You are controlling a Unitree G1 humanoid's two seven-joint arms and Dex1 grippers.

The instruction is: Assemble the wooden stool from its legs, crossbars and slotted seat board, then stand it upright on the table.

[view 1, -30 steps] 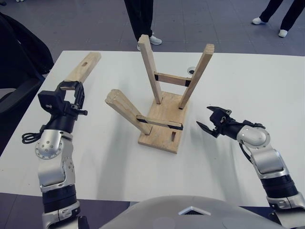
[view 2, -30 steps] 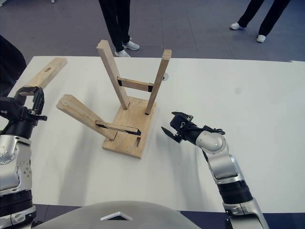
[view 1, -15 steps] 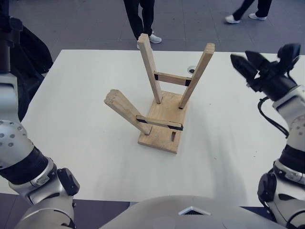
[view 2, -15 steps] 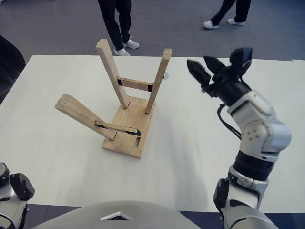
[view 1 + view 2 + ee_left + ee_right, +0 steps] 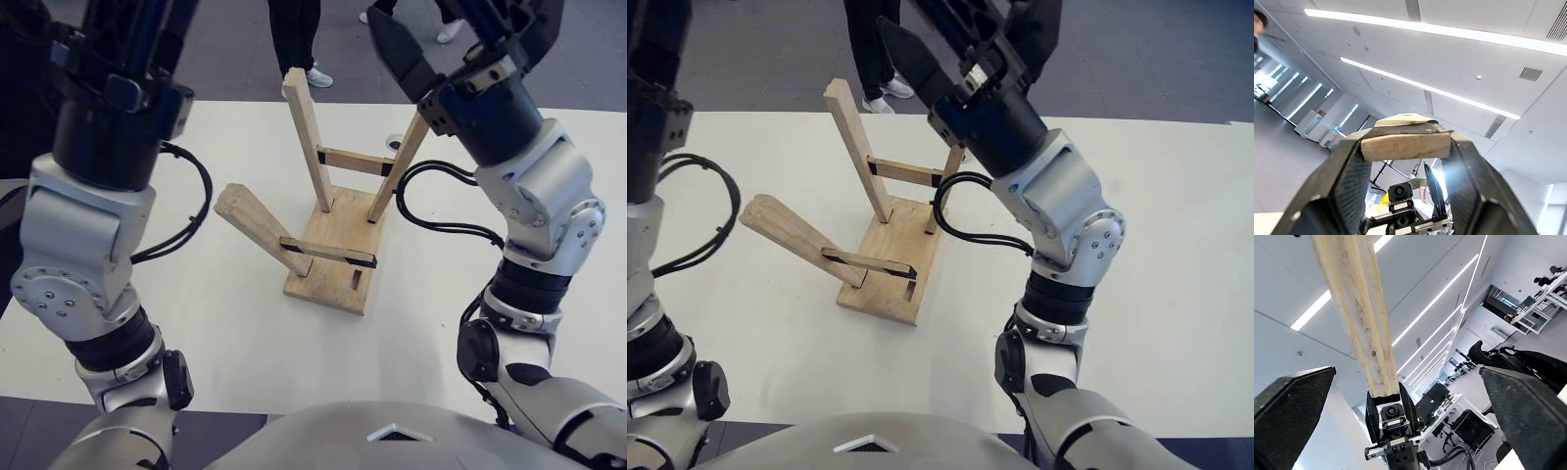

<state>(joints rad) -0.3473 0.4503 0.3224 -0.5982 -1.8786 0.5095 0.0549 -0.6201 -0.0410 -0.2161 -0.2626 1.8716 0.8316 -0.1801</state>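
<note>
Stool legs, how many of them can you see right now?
4. Two legs stand upright in the seat board, one leans tilted at the board's left side, and one is clamped in the left gripper, held above the table. Others may be hidden.

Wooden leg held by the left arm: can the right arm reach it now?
Probably yes: the right fingers are open and face the wooden leg, with nothing between; the left fingers grip one end.

Bright, even overhead light from ceiling strips (image 5: pixel 1415 28), soft shadows on the white table (image 5: pixel 245 323), perhaps mild glare overhead.
</note>
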